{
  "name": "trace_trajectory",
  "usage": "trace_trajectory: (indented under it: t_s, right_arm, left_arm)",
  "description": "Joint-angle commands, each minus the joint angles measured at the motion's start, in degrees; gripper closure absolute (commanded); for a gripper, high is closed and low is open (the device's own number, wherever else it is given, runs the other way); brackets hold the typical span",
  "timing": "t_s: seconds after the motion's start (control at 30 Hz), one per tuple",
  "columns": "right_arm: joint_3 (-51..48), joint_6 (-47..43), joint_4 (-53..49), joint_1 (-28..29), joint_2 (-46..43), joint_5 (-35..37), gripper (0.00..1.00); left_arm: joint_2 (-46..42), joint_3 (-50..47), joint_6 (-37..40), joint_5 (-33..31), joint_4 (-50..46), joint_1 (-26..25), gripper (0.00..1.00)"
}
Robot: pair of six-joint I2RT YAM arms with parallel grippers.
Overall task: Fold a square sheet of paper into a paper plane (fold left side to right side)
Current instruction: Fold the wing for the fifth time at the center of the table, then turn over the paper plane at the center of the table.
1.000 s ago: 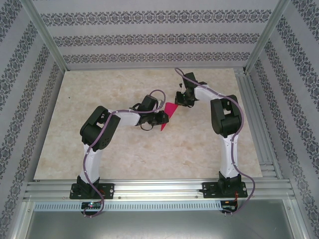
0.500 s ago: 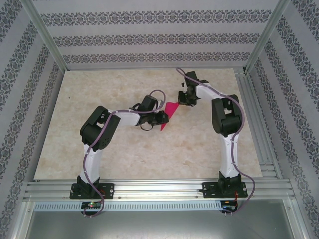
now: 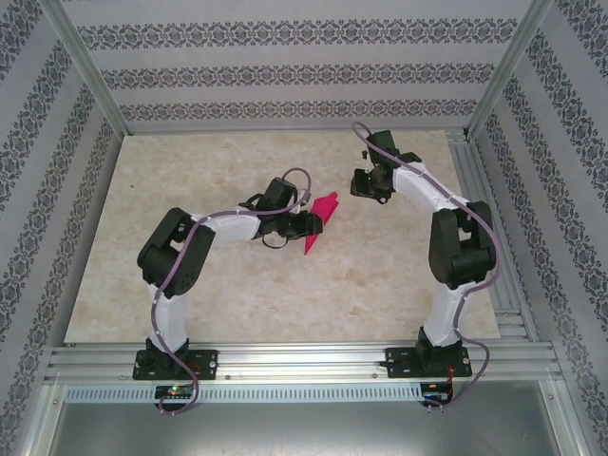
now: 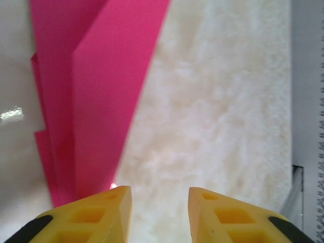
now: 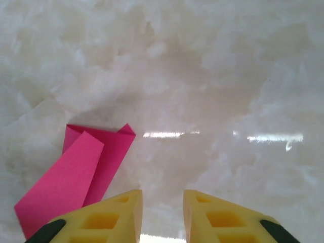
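The magenta sheet of paper (image 3: 321, 220) lies on the marble table (image 3: 237, 285), folded into a slim pointed wedge like a paper plane, tip toward the near side. My left gripper (image 3: 312, 226) sits at its left edge, open; in the left wrist view the layered paper (image 4: 96, 91) runs beside and partly under the left finger (image 4: 96, 215), with nothing in the gap of the gripper (image 4: 159, 195). My right gripper (image 3: 366, 187) hovers open to the right, apart from the paper. The right wrist view has the paper's blunt end (image 5: 76, 172) left of the gripper (image 5: 162, 197).
Aluminium rails border the table at the right (image 3: 480, 190) and along the front (image 3: 304, 361). Patterned walls enclose the back and sides. A wall and rail edge (image 4: 304, 152) show in the left wrist view, far right.
Both grippers have opened and let go of the paper. The right arm has drawn back to the right and away from it. The left arm's elbow shifted left; the paper rests on the table.
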Motion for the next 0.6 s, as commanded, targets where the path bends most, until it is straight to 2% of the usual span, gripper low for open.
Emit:
trace_trajectory:
  t_s: [0.0, 0.13, 0.2, 0.37, 0.57]
  right_arm:
    - [-3.5, 4.0, 0.5, 2.5, -2.6, 1.8, 0.70]
    - [-5.2, 7.1, 0.8, 7.5, -4.4, 4.4, 0.61]
    - [-4.8, 9.0, 0.4, 10.5, -4.6, 7.1, 0.56]
    - [-0.1, 12.9, -2.8, 17.1, -0.2, 12.3, 0.44]
    - [3.5, 17.1, -3.6, 19.6, 6.3, 15.4, 0.40]
  left_arm:
    - [-9.1, 1.2, 3.3, -1.1, -6.0, 0.9, 0.61]
    - [-17.1, -2.3, 5.6, -9.3, -13.5, 3.1, 0.59]
    - [-21.4, -4.9, 6.5, -16.1, -17.5, 4.0, 0.58]
    - [-29.4, -12.1, 5.0, -28.0, -21.3, 5.1, 0.54]
    - [-32.3, -16.4, 4.0, -29.8, -21.0, 5.2, 0.52]
